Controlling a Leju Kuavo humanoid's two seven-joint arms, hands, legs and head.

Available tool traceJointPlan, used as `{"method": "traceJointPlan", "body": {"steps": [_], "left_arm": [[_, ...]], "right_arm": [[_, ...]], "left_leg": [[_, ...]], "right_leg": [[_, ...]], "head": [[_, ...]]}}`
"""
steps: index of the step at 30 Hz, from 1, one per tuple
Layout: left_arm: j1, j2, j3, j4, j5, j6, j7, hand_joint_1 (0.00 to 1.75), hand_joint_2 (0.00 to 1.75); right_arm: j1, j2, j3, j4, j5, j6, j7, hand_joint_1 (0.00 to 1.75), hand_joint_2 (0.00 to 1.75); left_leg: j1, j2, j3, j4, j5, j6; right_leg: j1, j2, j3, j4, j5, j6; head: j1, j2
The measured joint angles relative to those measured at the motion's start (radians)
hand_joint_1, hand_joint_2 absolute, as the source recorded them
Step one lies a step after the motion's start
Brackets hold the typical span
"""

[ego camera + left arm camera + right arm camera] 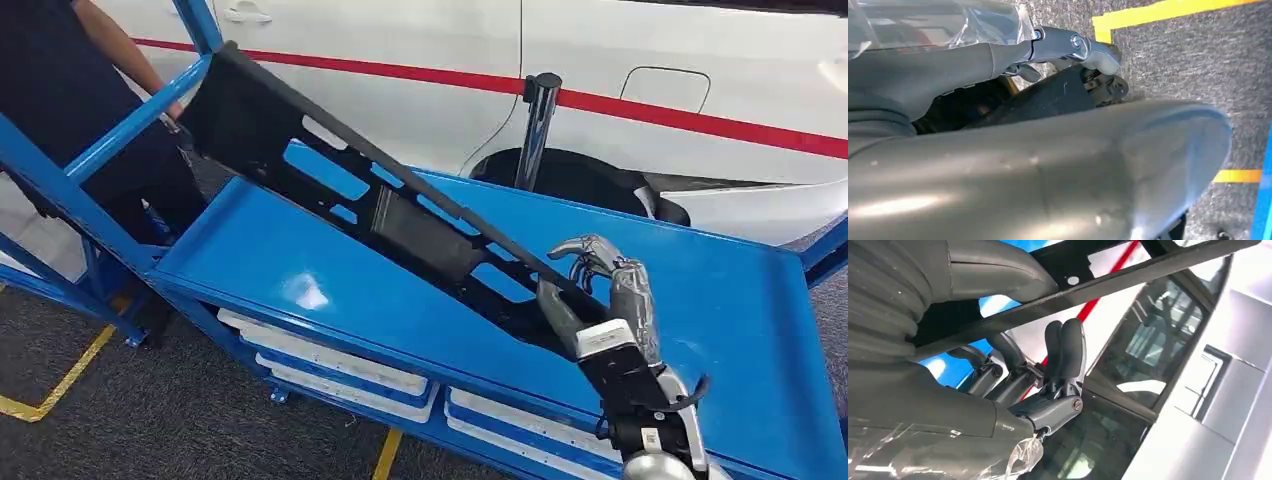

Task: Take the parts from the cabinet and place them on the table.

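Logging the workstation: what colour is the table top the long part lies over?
Bright blue table top, clearest in the head view, under the black part.

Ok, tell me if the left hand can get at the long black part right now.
Probably not: the left hand hangs over grey floor, while the long black part lies slanted on the blue table, gripped by the right hand.

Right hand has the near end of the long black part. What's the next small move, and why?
Probably lower that end slowly. The right hand holds the long black part tilted over the blue table, its far end raised near a person.
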State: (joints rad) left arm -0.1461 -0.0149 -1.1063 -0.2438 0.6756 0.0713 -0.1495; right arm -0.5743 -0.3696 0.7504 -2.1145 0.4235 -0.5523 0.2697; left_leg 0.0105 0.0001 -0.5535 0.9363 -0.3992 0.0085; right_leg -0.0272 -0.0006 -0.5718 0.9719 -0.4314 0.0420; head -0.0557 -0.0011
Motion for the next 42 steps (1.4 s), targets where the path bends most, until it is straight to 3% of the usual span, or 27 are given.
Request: {"method": "traceJointPlan", "body": {"steps": [15,21,24,28,32,37,42], "left_arm": [[0.005,0.002,0.011,0.0,0.015,-0.002,-0.024,0.0,0.0],[0.004,0.002,0.011,0.0,0.015,-0.005,-0.026,0.0,0.0],[0.002,0.001,0.011,0.0,0.01,-0.006,-0.027,0.0,0.0],[-0.001,0.001,0.011,0.0,0.009,-0.007,-0.029,0.0,0.0],[-0.009,0.001,0.011,0.0,-0.01,-0.011,-0.027,0.0,0.0],[-0.022,-0.002,0.011,0.0,-0.017,-0.016,-0.021,0.0,0.0],[-0.024,-0.003,0.011,0.0,-0.023,-0.018,-0.02,0.0,0.0]], "right_arm": [[0.039,-0.024,-0.051,-0.083,-0.062,-0.037,-0.031,1.75,1.75],[0.052,-0.019,-0.043,-0.08,-0.02,-0.004,-0.031,1.75,1.75],[0.053,-0.005,-0.014,-0.05,0.041,0.061,-0.014,1.75,1.75],[0.06,0.017,0.024,-0.007,0.069,0.077,-0.013,1.75,1.75],[0.041,0.048,0.065,0.058,0.124,0.14,0.008,1.75,1.75],[0.0,0.099,0.099,0.13,0.138,0.129,0.006,1.75,1.75],[-0.046,0.111,0.103,0.15,0.034,0.057,0.027,1.75,1.75]], "left_leg": [[0.0,0.0,-0.001,0.0,0.0,0.0],[0.0,0.0,-0.002,0.0,0.0,0.0],[0.0,0.0,-0.003,0.0,0.0,0.0],[0.001,-0.001,-0.004,0.0,0.0,0.0],[0.001,-0.001,-0.004,0.0,0.0,0.0],[0.001,-0.002,-0.004,0.0,0.0,0.0],[0.0,-0.002,-0.004,0.0,0.0,0.0]], "right_leg": [[0.0,0.0,-0.001,0.0,0.0,0.0],[0.0,0.0,-0.001,0.0,0.0,0.0],[0.0,0.0,-0.002,0.0,0.0,0.0],[0.0,-0.001,-0.002,0.0,0.0,0.0],[0.0,-0.001,-0.002,0.0,0.0,0.0],[0.0,-0.001,-0.002,0.0,0.0,0.0],[0.0,-0.001,-0.003,0.0,0.0,0.0]], "head": [[0.0,0.0],[0.0,0.0],[0.0,0.0],[0.0,0.0],[0.0,0.0],[0.0,0.0],[0.0,0.0]]}}
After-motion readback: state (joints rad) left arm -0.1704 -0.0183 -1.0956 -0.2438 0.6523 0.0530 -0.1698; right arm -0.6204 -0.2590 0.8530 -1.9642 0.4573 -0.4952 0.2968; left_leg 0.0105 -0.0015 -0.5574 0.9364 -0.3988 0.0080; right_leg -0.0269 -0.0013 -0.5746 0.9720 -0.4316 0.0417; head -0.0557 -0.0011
